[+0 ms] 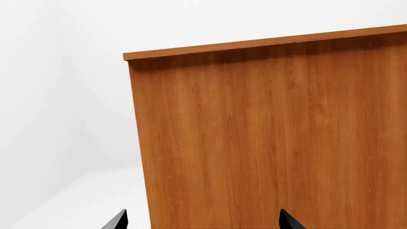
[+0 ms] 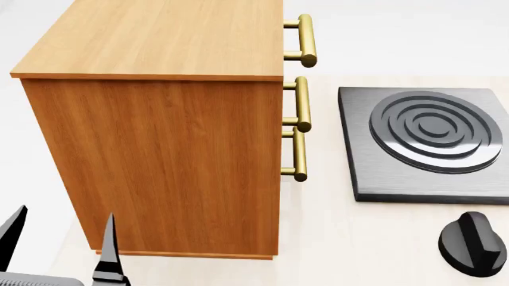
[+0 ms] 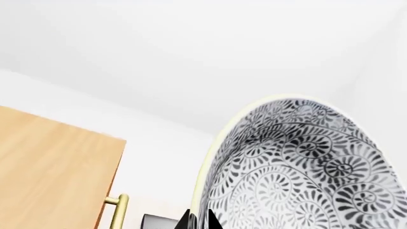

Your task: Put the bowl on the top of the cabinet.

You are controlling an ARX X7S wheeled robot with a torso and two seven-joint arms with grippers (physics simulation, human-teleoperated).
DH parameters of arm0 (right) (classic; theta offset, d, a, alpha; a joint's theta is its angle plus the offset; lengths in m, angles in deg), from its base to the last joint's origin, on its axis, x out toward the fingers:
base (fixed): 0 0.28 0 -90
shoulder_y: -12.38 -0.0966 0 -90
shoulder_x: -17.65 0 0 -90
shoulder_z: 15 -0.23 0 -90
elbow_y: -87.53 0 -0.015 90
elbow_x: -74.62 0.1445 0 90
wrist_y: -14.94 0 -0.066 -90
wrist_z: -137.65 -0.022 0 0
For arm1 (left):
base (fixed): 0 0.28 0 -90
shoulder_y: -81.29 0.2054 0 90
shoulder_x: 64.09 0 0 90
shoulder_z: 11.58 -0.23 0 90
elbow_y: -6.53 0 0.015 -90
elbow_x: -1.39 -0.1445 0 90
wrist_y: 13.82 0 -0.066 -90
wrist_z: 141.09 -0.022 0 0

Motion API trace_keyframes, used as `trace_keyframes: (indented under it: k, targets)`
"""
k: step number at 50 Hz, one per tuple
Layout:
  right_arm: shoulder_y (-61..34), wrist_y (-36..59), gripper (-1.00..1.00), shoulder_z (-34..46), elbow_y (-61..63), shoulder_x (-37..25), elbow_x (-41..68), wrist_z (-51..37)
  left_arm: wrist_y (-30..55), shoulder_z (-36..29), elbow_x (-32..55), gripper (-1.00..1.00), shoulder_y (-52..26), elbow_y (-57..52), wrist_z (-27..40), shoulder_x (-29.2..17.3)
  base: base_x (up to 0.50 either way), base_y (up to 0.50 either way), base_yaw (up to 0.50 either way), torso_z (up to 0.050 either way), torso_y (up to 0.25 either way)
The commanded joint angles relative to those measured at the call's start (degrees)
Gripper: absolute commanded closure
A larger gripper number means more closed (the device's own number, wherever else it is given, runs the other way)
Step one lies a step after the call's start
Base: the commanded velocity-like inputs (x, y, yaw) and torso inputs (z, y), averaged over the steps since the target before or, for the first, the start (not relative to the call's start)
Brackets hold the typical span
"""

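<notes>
The orange-brown wood-grain cabinet (image 2: 159,137) stands at the left of the head view, its bare top (image 2: 167,36) in sight and three brass handles (image 2: 301,104) on its drawer front. The speckled grey-and-white bowl (image 3: 299,171) shows only in the right wrist view, held on edge; my right gripper (image 3: 198,220) is shut on its rim, one finger each side. The cabinet's top (image 3: 51,167) and a handle (image 3: 118,210) lie beyond. The right gripper is out of the head view. My left gripper (image 2: 59,244) is open and empty beside the cabinet's side wall (image 1: 273,143).
A dark grey stove plate (image 2: 430,143) with raised concentric rings lies on the pale counter right of the cabinet. A black round knob (image 2: 473,241) sits in front of it. White walls surround the scene.
</notes>
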Motion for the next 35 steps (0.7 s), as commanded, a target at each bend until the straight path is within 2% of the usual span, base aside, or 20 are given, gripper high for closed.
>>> trace_keyframes:
  k: [1,13,35]
  targets:
    - [1.0,-2.1,1.00,4.6,-2.0,3.0,-6.5,4.6,-0.6,0.2,0.3,-1.00,0.1,0.5,0.0,-0.2,0.00,0.00,0.00,0.000,0.000]
    - [2.5,-3.7,1.00,5.8,-1.7,5.5,-7.1,7.1,-0.1,0.3,0.6,-1.00,-0.1,0.2,0.3,-0.4,0.00,0.00,0.00,0.000,0.001]
    - [8.6,-4.5,1.00,6.7,7.4,9.0,-4.0,3.0,-0.6,0.0,0.7,-1.00,0.0,0.6,0.5,-0.5,0.00,0.00,0.00,0.000,0.000]
